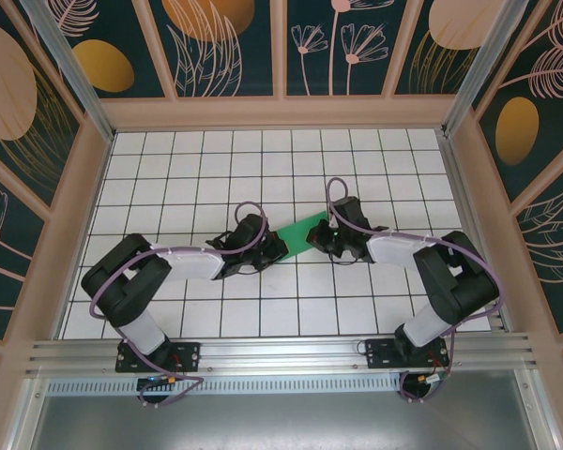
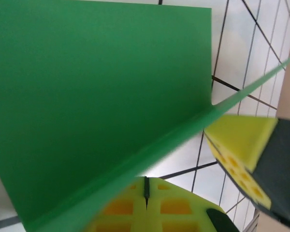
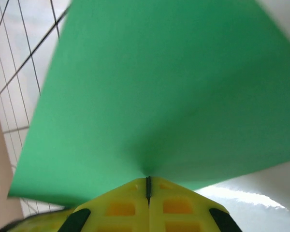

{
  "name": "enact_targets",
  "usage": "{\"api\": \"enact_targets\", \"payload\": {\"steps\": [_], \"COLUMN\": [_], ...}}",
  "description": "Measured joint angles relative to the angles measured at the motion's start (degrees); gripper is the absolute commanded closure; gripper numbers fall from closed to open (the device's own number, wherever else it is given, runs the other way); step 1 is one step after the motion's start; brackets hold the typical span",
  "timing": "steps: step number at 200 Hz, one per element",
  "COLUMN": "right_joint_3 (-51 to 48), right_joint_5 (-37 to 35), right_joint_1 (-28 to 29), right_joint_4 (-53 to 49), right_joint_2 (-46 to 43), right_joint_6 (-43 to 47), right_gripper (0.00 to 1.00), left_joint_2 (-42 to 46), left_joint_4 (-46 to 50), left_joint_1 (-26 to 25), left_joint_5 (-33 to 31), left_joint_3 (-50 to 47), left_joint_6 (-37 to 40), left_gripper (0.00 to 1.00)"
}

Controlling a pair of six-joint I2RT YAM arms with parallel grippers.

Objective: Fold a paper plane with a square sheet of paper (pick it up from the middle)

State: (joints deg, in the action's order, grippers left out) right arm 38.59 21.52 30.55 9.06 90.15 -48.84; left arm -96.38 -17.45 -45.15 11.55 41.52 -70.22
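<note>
Dark floral panels (image 1: 225, 42) wall the white gridded table (image 1: 216, 159). At its middle, left pincer (image 1: 278, 249) and right pincer (image 1: 316, 242) each clamp the square sheet of paper (image 1: 300, 230)

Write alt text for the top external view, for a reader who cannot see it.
A green square sheet of paper is gripped from both sides near the middle of a white grid table, the left tool at its left end and the right tool at its right. Both black arms reach inward from bases at the near edge.
</note>
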Motion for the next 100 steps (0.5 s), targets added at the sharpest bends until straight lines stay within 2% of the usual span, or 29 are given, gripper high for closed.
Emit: {"api": "enact_targets", "payload": {"steps": [100], "right_joint_3": [-0.1], "right_joint_5": [2.9], "right_joint_1": [3.1], "right_joint_4": [3.3], "right_joint_2": [5.3], "right_joint_6": [1.9], "right_gripper": [1.00], "left_joint_2": [-4.5], "left_joint_4": [-0.3], "left_joint_1": [0.0], "left_joint_5": [0.2], "left_joint_3": [3.2], "left_joint_6": [0.0], "left_gripper": [0.99]}}
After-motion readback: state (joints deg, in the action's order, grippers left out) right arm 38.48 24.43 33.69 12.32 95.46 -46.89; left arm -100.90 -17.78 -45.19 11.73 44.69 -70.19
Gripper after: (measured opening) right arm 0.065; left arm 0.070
